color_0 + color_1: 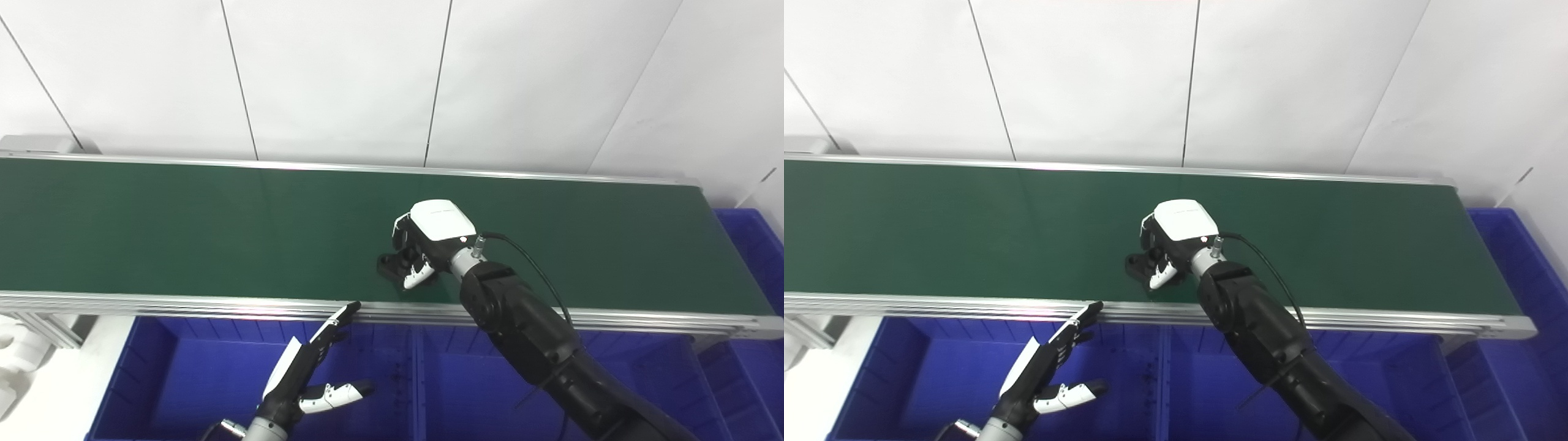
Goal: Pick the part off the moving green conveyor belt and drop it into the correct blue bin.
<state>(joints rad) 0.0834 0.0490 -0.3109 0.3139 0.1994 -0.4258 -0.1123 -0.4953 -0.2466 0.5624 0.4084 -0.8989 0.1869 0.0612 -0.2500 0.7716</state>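
A small black part (390, 267) lies on the green conveyor belt (184, 226), near its front edge at the middle. My right hand (429, 239) is over the belt with its fingers curled around the part; the grasp is partly hidden by the hand's white back. The part and hand also show in the right eye view (1137, 264). My left hand (309, 367) is open and empty, fingers stretched out, over the left blue bin (184, 380) below the belt's front rail.
A second blue bin (465, 386) sits to the right of the first, under my right arm. Another blue bin (753, 245) stands past the belt's right end. The aluminium rail (184, 303) runs along the belt's front.
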